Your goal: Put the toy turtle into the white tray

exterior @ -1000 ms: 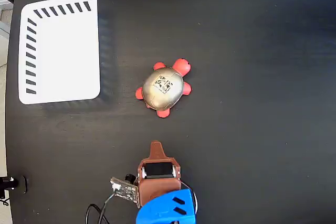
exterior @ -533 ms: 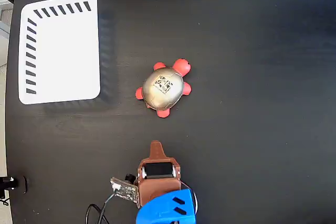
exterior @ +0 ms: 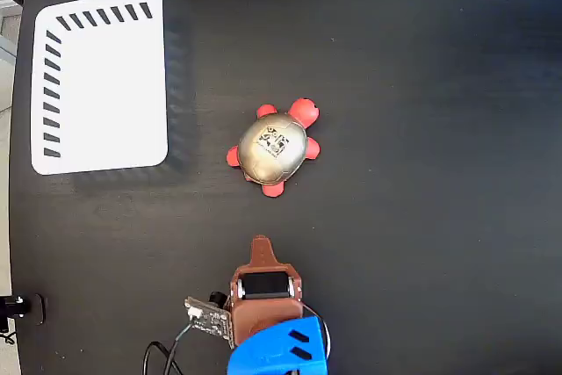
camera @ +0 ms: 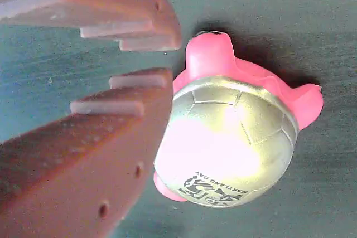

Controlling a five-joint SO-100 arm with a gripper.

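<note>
The toy turtle (exterior: 272, 147) lies on the black table near the middle in the fixed view, gold-silver shell up with a dark printed mark, red head pointing up-right. The white tray (exterior: 99, 81) sits flat at the upper left, with nothing in it, well apart from the turtle. My gripper (exterior: 261, 244) is below the turtle with a gap of bare table between them, its brown fingers held apart with an open gap between them. In the wrist view the turtle (camera: 234, 137) fills the right side, just beyond my gripper (camera: 170, 58), which holds nothing.
The blue arm body (exterior: 279, 349) and a small circuit board with cables (exterior: 207, 316) sit at the bottom edge. The table's left edge (exterior: 16, 217) runs close beside the tray. A small black clamp (exterior: 18, 307) shows at the lower left.
</note>
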